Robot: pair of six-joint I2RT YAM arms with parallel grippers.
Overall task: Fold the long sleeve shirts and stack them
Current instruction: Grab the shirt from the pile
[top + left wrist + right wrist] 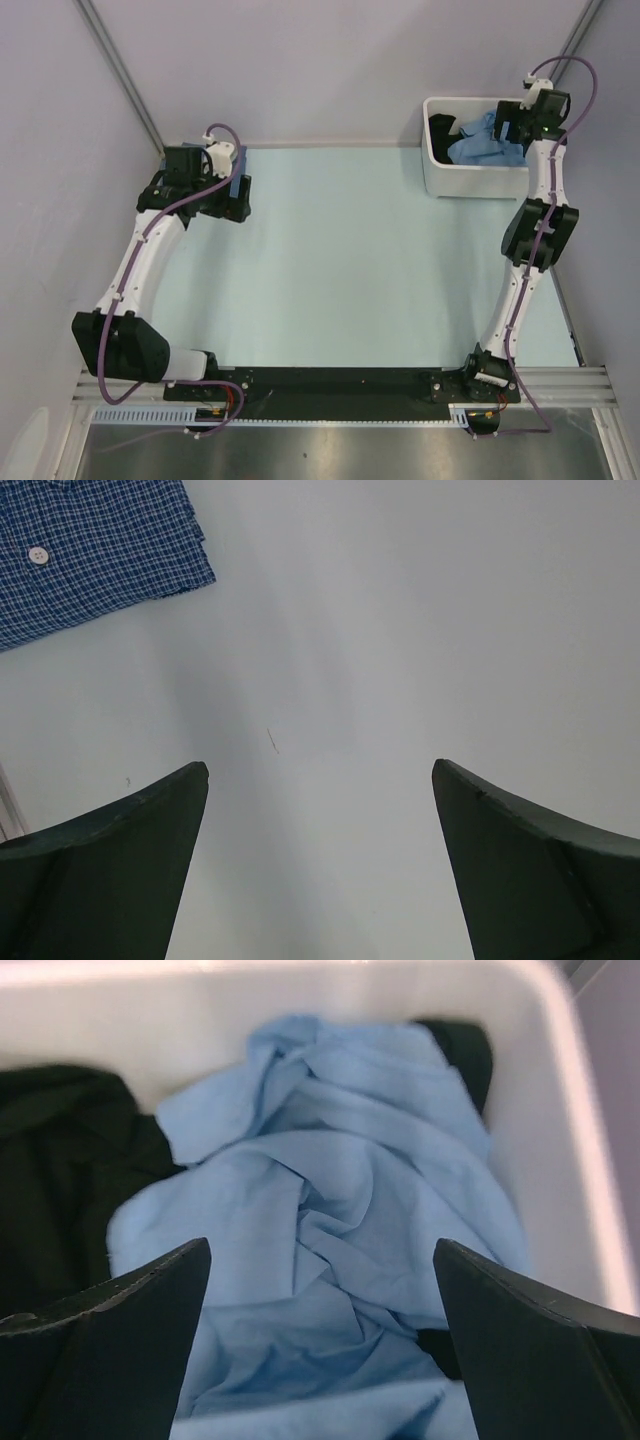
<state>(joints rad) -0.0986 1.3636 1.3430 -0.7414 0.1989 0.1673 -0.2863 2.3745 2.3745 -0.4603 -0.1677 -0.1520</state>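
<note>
A crumpled light sky-blue shirt point(330, 1220) lies in a white bin point(470, 185) at the back right; it also shows in the top view point(482, 148). My right gripper point(320, 1243) is open just above it, jaws wide apart and holding nothing; the top view shows it point(508, 125) over the bin. A corner of a darker blue checked shirt point(95, 555) with a pale button lies flat on the table in the left wrist view. My left gripper point(320, 765) is open and empty above bare table beside it, at the back left point(238, 195).
Black cloth point(60, 1170) lies in the bin to the left of and under the light-blue shirt point(442, 128). The pale table point(340, 260) is walled at the back and on both sides. The arm bases stand at the near edge.
</note>
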